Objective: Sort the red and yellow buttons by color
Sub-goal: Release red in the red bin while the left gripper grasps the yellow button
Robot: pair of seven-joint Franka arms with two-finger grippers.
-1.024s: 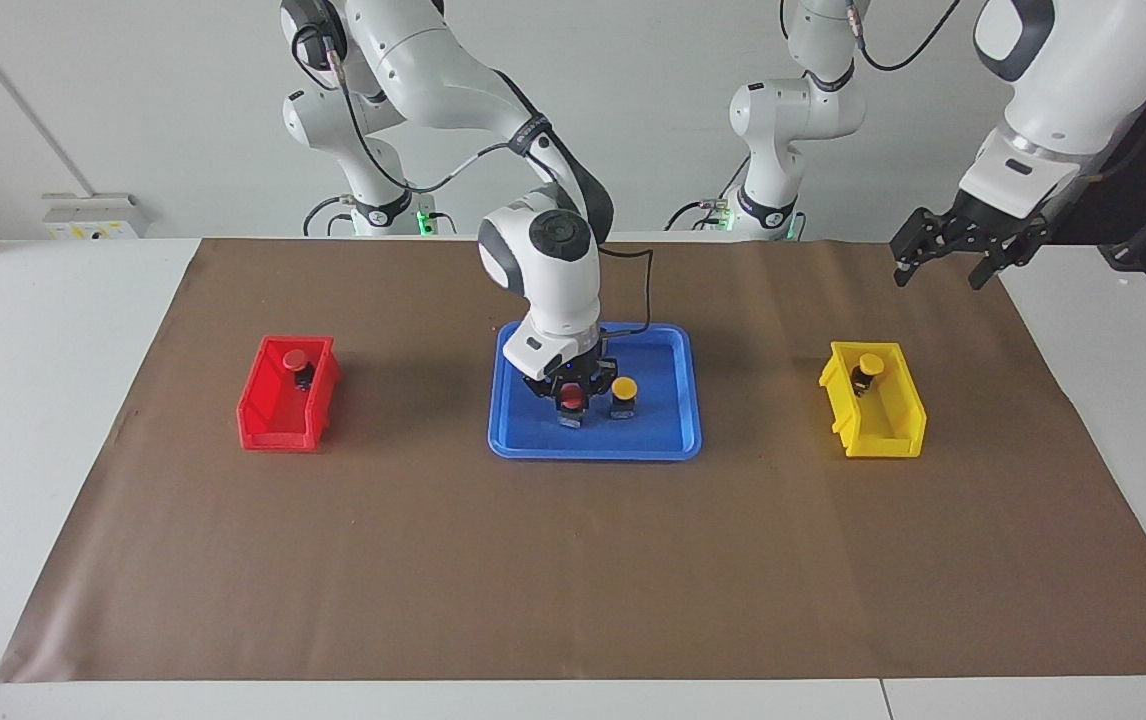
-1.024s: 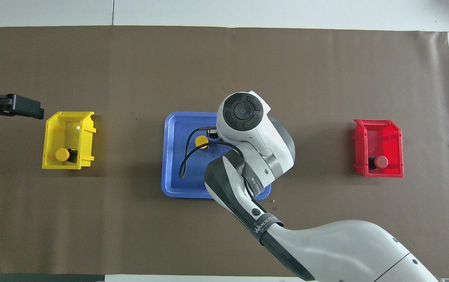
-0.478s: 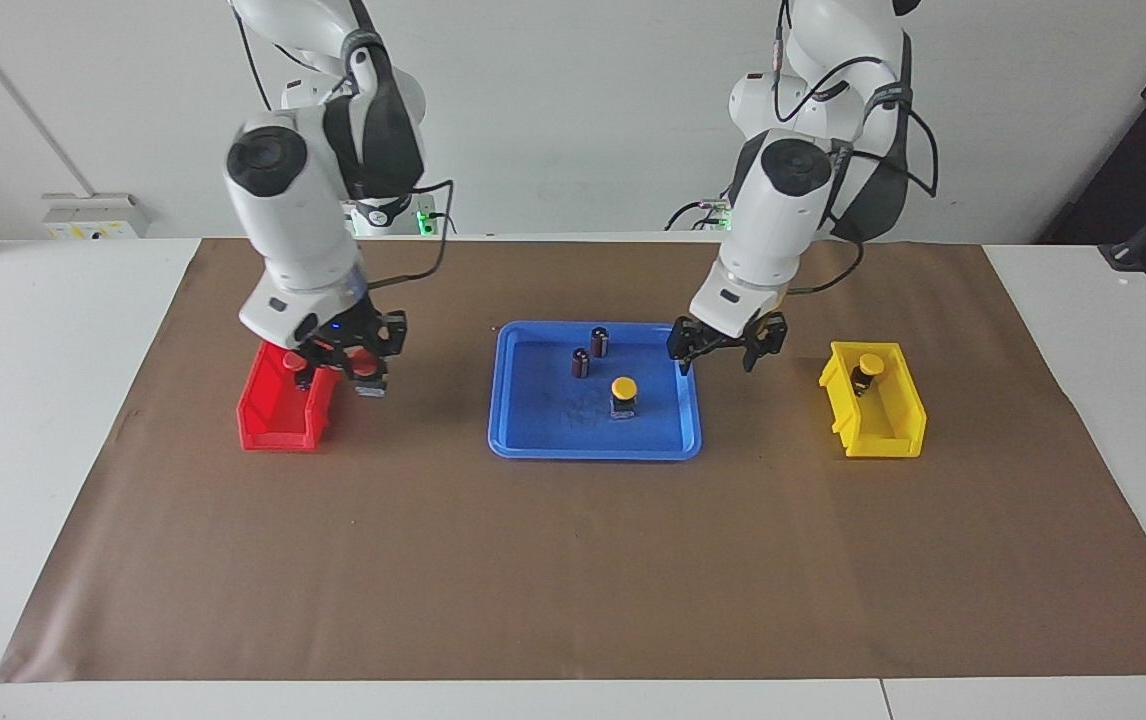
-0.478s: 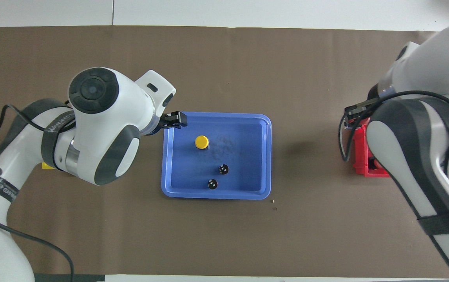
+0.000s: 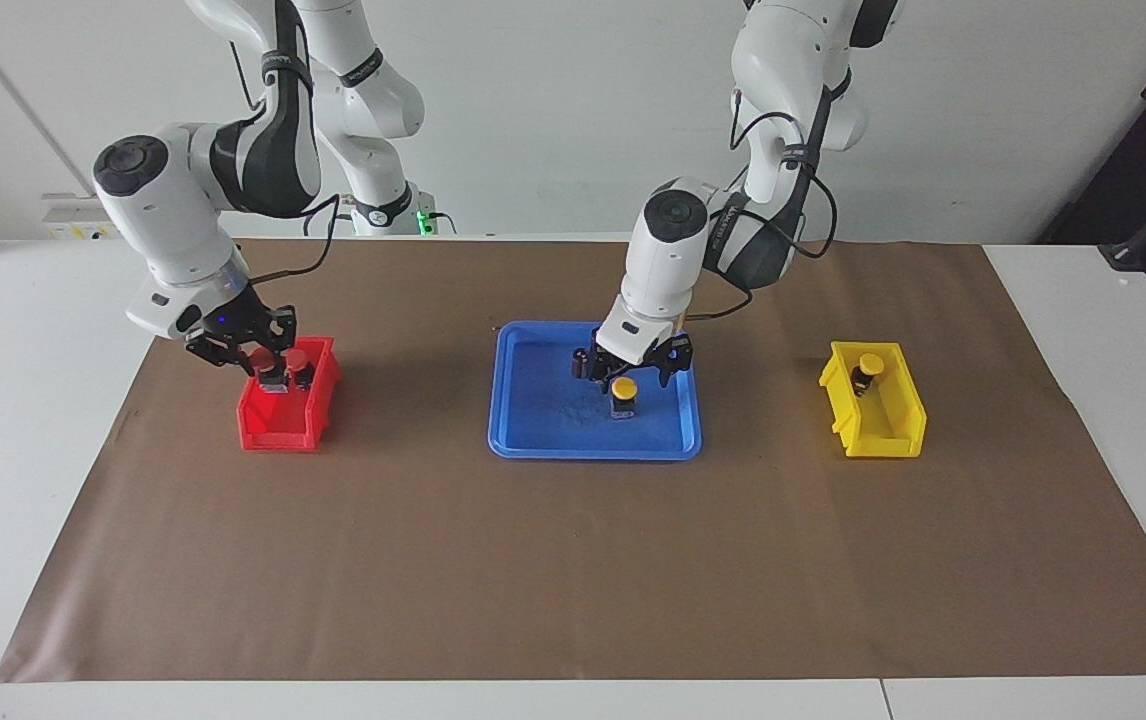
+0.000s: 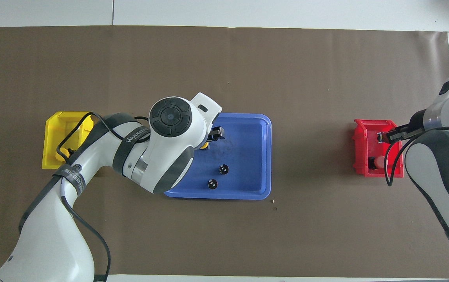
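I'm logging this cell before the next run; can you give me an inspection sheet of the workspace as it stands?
Surface: brown paper sheet over a white table.
Job's things: blue tray holds one yellow button; yellow bin holds one yellow button; red bin holds one red button.
Clutter: two dark cylinders in the tray.
Grippers: left gripper open over the tray's yellow button; right gripper over the red bin, shut on a second red button.
Cables: on both arms.
Surroundings: white wall.
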